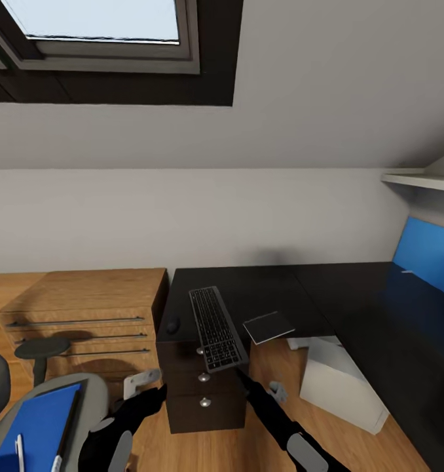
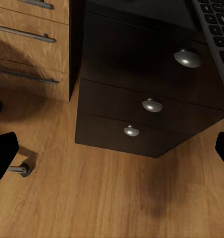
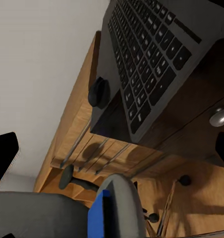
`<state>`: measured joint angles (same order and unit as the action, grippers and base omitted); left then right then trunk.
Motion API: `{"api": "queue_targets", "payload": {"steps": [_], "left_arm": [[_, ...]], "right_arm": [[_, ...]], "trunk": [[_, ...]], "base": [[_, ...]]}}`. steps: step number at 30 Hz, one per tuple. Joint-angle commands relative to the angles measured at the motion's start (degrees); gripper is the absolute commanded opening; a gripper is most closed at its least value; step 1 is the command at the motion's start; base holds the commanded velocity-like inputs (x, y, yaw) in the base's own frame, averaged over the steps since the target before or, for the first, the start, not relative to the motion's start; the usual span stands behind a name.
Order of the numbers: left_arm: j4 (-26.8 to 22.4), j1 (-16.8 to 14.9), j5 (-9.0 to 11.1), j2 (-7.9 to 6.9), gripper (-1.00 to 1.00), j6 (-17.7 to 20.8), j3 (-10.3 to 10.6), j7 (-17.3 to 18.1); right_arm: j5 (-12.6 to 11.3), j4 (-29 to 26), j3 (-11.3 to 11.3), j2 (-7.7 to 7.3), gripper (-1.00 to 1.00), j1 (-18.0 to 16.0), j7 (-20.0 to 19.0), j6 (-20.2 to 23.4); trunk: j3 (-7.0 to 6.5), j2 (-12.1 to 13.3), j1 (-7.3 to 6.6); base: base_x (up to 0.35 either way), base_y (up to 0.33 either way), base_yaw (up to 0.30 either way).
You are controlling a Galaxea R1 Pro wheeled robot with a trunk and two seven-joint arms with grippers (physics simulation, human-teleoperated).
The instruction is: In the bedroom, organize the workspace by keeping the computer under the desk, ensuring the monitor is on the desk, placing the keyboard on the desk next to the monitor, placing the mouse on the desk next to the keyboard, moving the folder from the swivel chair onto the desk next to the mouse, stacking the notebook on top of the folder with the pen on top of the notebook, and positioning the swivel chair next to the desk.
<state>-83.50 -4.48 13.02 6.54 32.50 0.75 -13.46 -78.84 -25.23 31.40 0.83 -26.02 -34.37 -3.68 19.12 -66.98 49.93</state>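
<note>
The long dark keyboard [image 1: 215, 328] [image 3: 151, 54] lies on the black desk [image 1: 300, 288], its near end overhanging the drawer unit [image 2: 141, 89]. On the desk, the mouse [image 1: 173, 324] [image 3: 98, 92] sits left of the keyboard and the grey notebook [image 1: 269, 326] right of it. The blue folder [image 1: 38, 426] and white pen [image 1: 19, 452] rest on the swivel chair [image 1: 94, 393]. The grey computer [image 1: 343, 383] stands under the desk. My left gripper [image 1: 158, 393] [image 2: 112, 153] is open before the drawers. My right gripper [image 1: 241, 377] [image 3: 112, 153] is open just below the keyboard's overhang.
A low wooden chest [image 1: 84, 314] stands left of the desk, with the swivel chair's dark armrest [image 1: 42, 347] in front. A blue panel [image 1: 428, 252] stands at the desk's far right, under a white shelf [image 1: 422, 178]. Wooden floor [image 2: 112, 198] lies below the drawers.
</note>
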Motion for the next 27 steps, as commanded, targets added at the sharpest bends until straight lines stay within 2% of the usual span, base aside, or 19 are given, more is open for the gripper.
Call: {"api": "queue_targets", "payload": {"steps": [1,10,20,27], "left_arm": [[-0.62,-0.03,0.60,-0.02,1.00,0.19,0.49,-0.51],[-1.49,-0.01,0.61,0.00,1.00,0.19,1.23,-0.51],[-5.68,2.59,0.61,-0.03,1.00,0.28,2.35,-0.51],[-6.63,3.16,0.61,-0.07,1.00,0.28,3.02,-0.51]], "right_arm": [[-0.98,0.56,0.00,-0.03,1.00,-0.08,-1.07,0.53],[-1.53,3.78,-1.63,-0.03,1.00,-0.09,-3.91,2.16],[-1.48,4.08,-2.51,-0.03,1.00,-0.09,-4.20,2.42],[-1.35,3.75,-2.56,0.04,1.00,-0.09,-4.21,2.24]], "trunk": [[0.25,-0.46,0.23],[1.87,-4.07,2.21],[3.67,-8.08,4.40],[4.92,-10.89,5.94]], "base": [[0.000,0.000,0.000],[0.000,0.000,0.000],[0.000,0.000,0.000],[0.000,0.000,0.000]]}}
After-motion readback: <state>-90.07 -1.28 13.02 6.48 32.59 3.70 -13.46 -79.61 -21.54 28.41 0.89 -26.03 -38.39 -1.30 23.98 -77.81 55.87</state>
